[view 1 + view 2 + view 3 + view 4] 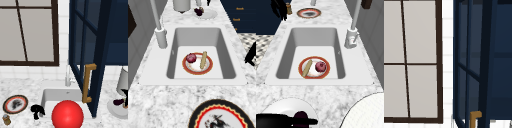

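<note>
Two hands: left hand [37,110] idle, fingers curled empty, sink's [47,96] nine o'clock; right hand [125,96] at dark fruit [118,101] on plate [113,108], three o'clock.

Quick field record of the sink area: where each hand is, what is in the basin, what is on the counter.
left hand: curled, holding nothing, front left of the sink
right hand: over the white plate, at a dark fruit
basin: red-rimmed plate with a red fruit and a tan stick
counter left: patterned plate, small jar
cabinet door: swung open
</note>
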`<state>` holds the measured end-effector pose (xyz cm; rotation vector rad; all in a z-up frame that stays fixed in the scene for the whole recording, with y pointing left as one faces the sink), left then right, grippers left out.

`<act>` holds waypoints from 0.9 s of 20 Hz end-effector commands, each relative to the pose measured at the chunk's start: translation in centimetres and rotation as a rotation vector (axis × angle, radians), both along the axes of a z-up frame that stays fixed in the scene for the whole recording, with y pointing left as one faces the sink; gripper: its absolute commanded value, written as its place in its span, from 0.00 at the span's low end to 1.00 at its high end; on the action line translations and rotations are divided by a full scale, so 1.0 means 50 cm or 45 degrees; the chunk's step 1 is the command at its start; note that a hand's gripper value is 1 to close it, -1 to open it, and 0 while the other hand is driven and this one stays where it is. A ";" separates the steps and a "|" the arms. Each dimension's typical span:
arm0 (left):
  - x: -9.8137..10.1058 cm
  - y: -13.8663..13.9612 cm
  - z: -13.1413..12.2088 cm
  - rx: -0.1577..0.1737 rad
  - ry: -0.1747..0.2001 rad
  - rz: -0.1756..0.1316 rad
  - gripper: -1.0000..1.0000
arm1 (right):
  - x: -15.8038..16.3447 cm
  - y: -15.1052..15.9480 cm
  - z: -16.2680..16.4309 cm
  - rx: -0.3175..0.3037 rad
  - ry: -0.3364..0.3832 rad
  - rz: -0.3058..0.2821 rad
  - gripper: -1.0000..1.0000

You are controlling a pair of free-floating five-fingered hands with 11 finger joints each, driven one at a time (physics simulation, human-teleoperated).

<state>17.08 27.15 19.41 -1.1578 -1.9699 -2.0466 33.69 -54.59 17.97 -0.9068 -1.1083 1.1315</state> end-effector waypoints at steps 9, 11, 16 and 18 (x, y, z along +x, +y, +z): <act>0.000 0.000 0.000 0.000 0.000 0.000 0.50 | -0.004 -0.002 0.000 -0.056 0.059 -0.412 0.00; 0.000 0.000 0.000 0.000 0.000 0.000 0.50 | -0.016 0.002 -0.009 -0.070 0.079 -0.473 0.00; 0.000 0.000 0.000 0.000 0.000 0.000 0.50 | -0.017 0.023 -0.040 -0.125 0.196 -0.599 0.00; 0.000 0.000 0.000 0.000 0.000 0.000 0.50 | -0.019 0.029 -0.050 -0.140 0.224 -0.652 0.00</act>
